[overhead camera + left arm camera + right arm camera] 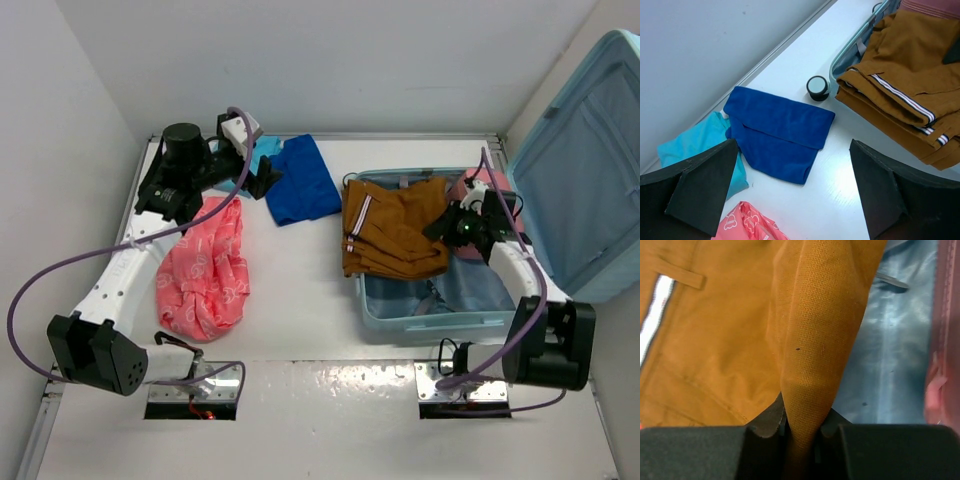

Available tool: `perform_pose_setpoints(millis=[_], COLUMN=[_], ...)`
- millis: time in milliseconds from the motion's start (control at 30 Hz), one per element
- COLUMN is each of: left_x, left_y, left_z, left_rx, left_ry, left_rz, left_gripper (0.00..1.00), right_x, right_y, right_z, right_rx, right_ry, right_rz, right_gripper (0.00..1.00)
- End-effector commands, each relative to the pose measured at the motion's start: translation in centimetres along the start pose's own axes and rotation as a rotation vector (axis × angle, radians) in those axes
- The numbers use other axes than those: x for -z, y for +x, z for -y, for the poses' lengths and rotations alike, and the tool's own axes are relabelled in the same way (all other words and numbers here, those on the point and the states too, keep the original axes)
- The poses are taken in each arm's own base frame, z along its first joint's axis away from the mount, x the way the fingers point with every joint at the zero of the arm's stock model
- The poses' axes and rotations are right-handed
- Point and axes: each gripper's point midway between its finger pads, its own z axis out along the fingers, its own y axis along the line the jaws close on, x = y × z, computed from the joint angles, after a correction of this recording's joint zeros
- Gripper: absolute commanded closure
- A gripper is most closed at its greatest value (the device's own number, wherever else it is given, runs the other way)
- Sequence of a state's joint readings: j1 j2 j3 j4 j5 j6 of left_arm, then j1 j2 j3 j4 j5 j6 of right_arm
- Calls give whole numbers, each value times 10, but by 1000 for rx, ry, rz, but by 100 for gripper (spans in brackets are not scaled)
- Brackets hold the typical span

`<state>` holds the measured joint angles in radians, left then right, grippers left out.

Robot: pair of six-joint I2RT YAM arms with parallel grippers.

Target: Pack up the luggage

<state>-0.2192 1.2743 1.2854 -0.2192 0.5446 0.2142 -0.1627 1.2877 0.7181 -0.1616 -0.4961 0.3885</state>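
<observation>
Left pincer (792,192) gapes wide above the white worktop (850,127), folded royal-blue cloth (777,132) just beyond, mustard-brown striped trousers (900,75) at right.

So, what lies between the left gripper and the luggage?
A folded dark blue cloth lies flat on the table between the left gripper and the luggage, clearest in the top view.

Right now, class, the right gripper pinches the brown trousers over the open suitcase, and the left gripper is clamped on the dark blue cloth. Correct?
No. The left wrist view shows the left gripper open and empty, the dark blue cloth lying on the table below it. The right gripper does pinch the brown trousers over the open suitcase.
</observation>
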Motion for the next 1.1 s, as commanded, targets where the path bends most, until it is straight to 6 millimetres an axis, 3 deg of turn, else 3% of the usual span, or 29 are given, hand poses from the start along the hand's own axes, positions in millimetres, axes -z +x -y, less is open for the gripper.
perform_pose_setpoints(millis=[0, 200, 367, 533, 633, 667, 700, 800, 900, 933, 967, 1000, 1033, 1067], left_x=[-1, -2, -3, -3, -6, -6, -5, -1, 3, -1, -3, -4, -9, -18], left_y=[-12, 1, 12, 17, 24, 30, 36, 41, 48, 61, 56, 64, 72, 102], left_z=[-6, -12, -14, -16, -19, -19, -23, -36, -53, -56, -62, -70, -71, -68], left_rx=[0, 2, 3, -1, 4, 21, 40, 79, 152, 198, 254, 278, 294, 327], left_ry=[-19, -57, -69, -86, -95, -107, -134, -211, -298, -314, -345, -387, -380, -356], left_rz=[44, 15, -8, -22, -34, -47, -64, -82, -105, -149, -152, -192, -233, -342], left_gripper=[0, 0, 0, 0, 0, 0, 0, 0, 0, 0, 0, 0, 0, 0], right_x=[-7, -24, -11, 3, -6, -12, -13, -7, 10, 24, 28, 32, 45, 50], right_y=[-40, -71, -106, -112, -101, -86, -90, -99, -127, -149, -154, -159, -175, -178], right_z=[35, 53, 69, 72, 70, 69, 63, 50, 23, 5, -2, -11, -32, -42], right_rx=[161, 226, 283, 340, 346, 327, 317, 303, 308, 331, 333, 336, 364, 374], right_ry=[141, 232, 376, 427, 408, 388, 367, 326, 268, 234, 215, 190, 141, 103], right_rz=[117, 203, 309, 367, 308, 245, 248, 273, 351, 409, 417, 425, 471, 478], right_gripper=[100, 100, 100, 100, 64, 56, 47, 34, 31, 31, 31, 31, 31, 31])
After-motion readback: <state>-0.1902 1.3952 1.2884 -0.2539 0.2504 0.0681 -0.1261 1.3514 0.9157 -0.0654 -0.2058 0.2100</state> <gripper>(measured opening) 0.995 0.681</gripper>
